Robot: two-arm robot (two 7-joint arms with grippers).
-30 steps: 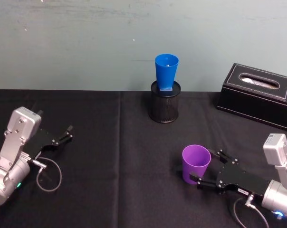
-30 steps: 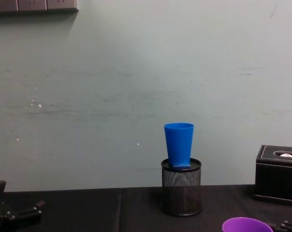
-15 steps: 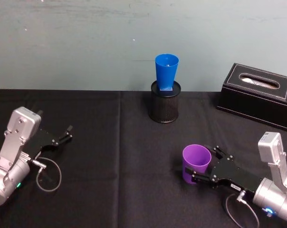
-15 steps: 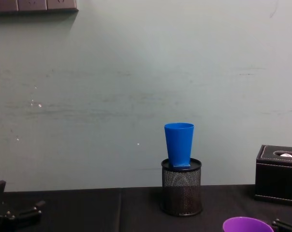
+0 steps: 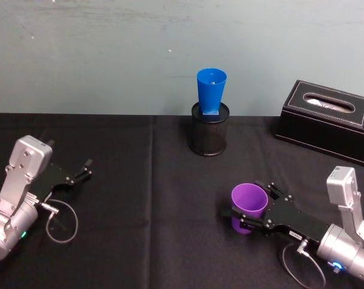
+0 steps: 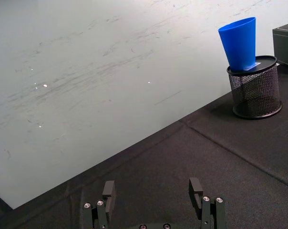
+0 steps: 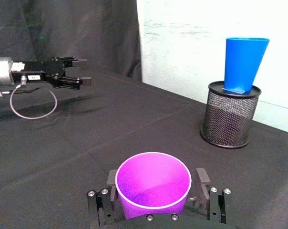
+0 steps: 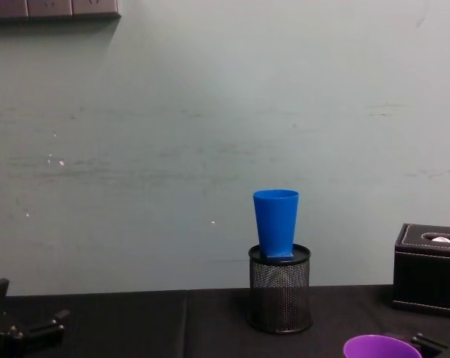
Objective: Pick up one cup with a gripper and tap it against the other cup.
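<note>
The right gripper (image 5: pixel 247 200) lies low on the black bench (image 5: pixel 146 211) at about 5 o'clock, its jaws spread wide with the purple cup (image 5: pixel 249 203) upright between them. From the right wrist view, one jaw sits hard beside the rolled rim and the other shows a thin sliver of gap. Whether either jaw actually presses the wall of the cup, I can't tell. The cup's foot is hidden behind the black jaws, so I can't say if it rests on the cloth or is just off it.

From the purple cup, the blue cup (image 5: pixel 211 90) is at about 11 o'clock and well apart. It stands upright, narrow end down, on top of the mesh pen holder (image 5: pixel 208 135) near the back wall (image 5: pixel 109 54). A dark tissue box (image 5: pixel 326 120) sits at 2 o'clock, cut off by the edge of the head view.

The left gripper (image 5: pixel 85 169) is parked way over at 9 o'clock, jaws apart around nothing, with a grey cable (image 5: pixel 61 224) looped beside it.

The chest view catches just the purple rim at its bottom edge, the body cut off. It does show the blue cup's whole side profile, which the head view foreshortens.
</note>
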